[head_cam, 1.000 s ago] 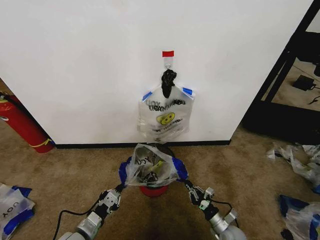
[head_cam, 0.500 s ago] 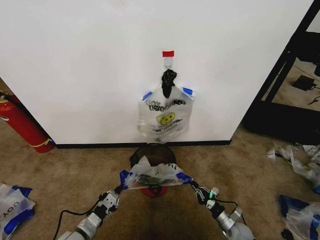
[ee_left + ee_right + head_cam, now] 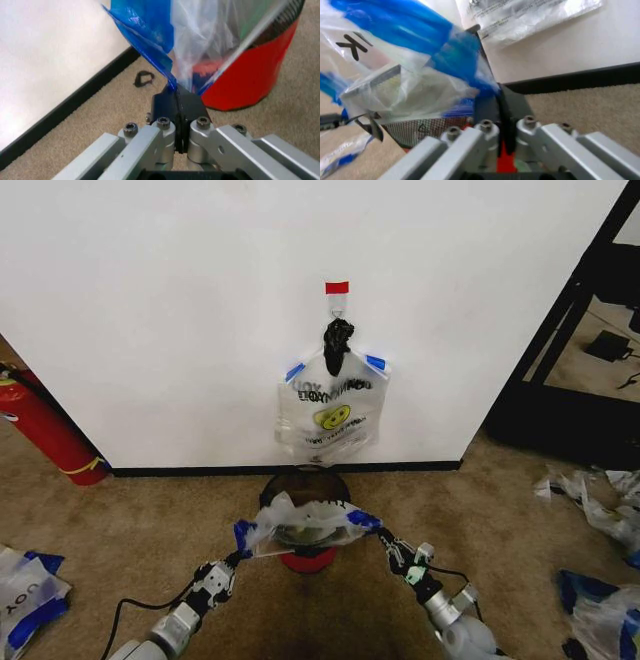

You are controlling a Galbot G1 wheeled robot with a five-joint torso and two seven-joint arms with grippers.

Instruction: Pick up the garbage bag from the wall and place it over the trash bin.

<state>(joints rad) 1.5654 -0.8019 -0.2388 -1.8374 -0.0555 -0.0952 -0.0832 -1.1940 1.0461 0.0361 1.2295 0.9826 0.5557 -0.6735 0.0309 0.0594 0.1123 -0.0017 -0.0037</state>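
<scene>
Thin whitish plastic, the bag (image 3: 305, 523) hangs stretched between the two grippers, directly over the bin (image 3: 303, 492), whose red base stands on the carpet. The left gripper (image 3: 232, 561) has its fingers (image 3: 170, 105) pressed together on the bag's blue handle, which rises straight up from the fingertips; the bin stands just beyond them. The right gripper (image 3: 385, 542) likewise pinches the other blue handle between closed fingers (image 3: 512, 107), the bin's mesh side just past them. Behind the bin, on the wall (image 3: 170, 310), a second bag (image 3: 330, 413) hangs from a hook under a red tape strip (image 3: 337, 287).
</scene>
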